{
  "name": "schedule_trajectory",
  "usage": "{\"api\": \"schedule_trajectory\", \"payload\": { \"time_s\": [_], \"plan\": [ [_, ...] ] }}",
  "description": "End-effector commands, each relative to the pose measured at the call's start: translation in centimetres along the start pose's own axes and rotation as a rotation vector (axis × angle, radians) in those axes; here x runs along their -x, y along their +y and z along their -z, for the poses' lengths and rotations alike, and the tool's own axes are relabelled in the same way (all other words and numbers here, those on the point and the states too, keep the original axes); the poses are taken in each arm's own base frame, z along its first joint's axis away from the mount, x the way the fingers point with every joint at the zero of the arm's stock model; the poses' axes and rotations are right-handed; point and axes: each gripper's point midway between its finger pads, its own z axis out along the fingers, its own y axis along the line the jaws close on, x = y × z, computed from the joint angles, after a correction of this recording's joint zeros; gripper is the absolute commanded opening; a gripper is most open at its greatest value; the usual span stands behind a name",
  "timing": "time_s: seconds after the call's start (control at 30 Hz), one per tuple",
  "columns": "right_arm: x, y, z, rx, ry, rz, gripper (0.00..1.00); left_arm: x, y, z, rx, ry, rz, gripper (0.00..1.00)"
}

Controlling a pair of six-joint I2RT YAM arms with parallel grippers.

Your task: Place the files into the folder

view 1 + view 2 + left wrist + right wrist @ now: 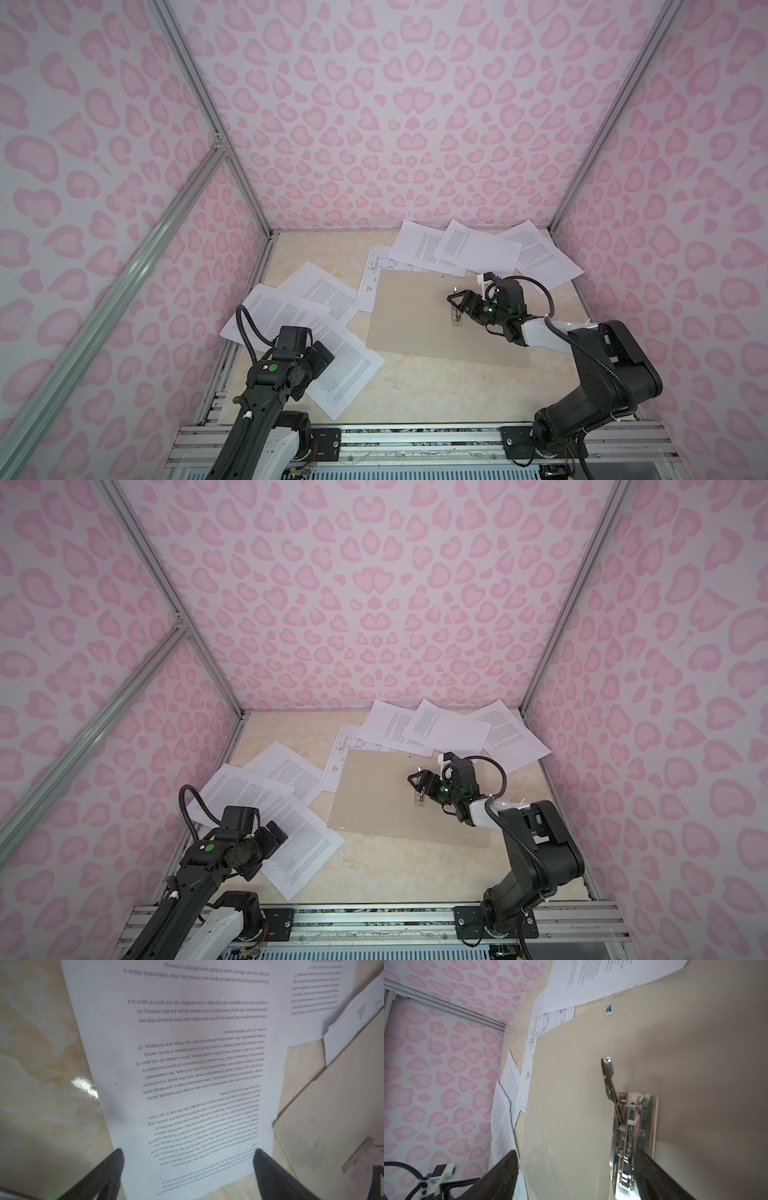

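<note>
Above the marbled tabletop point(415, 395), between pink-patterned walls point(374, 124): left hand point(188, 1153) and right hand point(575, 1153), both spread.

- Both top views look steeply down from high up onto the flat grey-beige cardboard folder point(415, 328) — nearly the same wide scene.
- Left wrist view: close above a white printed paper sheet point(187, 1064) beside the folder, whose edge shows.
- Right wrist view: very near the folder's silver metal clip point(629, 1126), facing the pink-patterned wall point(436, 1064).
</note>
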Motion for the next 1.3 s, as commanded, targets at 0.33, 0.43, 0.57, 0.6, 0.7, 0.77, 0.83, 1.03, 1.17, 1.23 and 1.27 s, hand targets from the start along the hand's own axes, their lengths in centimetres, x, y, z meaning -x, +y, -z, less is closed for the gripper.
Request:
{"api": "schedule_trajectory", "payload": {
  "time_s": [0.33, 0.43, 0.57, 0.6, 0.7, 0.77, 0.83, 1.03, 1.17, 1.23, 1.27],
  "plan": [
    [-0.6, 1.0, 0.5, 0.041, 0.019, 0.032, 0.88, -1.6, 1.9, -2.9, 0.026, 0.043, 0.132, 0.98],
    [-0.5, 1.1, 0.5, 0.049, 0.018, 0.026, 0.88, -1.8, 3.1, -3.0, 0.077, 0.036, 0.149, 0.98],
    [-0.6, 1.1, 0.3, 0.061, 0.019, 0.008, 0.88, -1.1, 3.3, -2.2, 0.089, -0.003, 0.139, 0.98],
    [-0.6, 1.1, 0.2, 0.064, 0.02, 0.004, 0.88, -0.9, 3.2, -2.0, 0.089, -0.013, 0.136, 0.98],
    [-0.7, 1.1, 0.0, 0.074, 0.022, -0.012, 0.88, -0.4, 3.3, -1.4, 0.1, -0.038, 0.131, 0.98],
    [-0.7, 1.0, -0.1, 0.081, 0.025, -0.023, 0.88, -0.2, 3.7, -1.0, 0.128, -0.053, 0.14, 0.98],
    [-0.8, 1.1, -0.2, 0.087, 0.026, -0.028, 0.88, -0.1, 4.0, -0.8, 0.15, -0.056, 0.148, 0.98],
    [-0.8, 1.2, -0.6, 0.1, 0.031, -0.044, 0.88, -1.1, 3.9, -2.5, 0.148, 0.006, 0.159, 0.98],
    [-0.8, 1.2, -0.6, 0.101, 0.036, -0.045, 0.88, -0.9, 2.5, -2.9, 0.058, -0.004, 0.178, 0.98],
    [-0.8, 1.2, -0.6, 0.103, 0.037, -0.043, 0.88, -1.1, 1.9, -3.5, 0.003, 0.0, 0.204, 0.98],
    [-0.8, 1.2, -0.6, 0.102, 0.036, -0.044, 0.88, -1.1, 1.5, -3.8, -0.025, 0.005, 0.211, 0.98]
  ]
}}
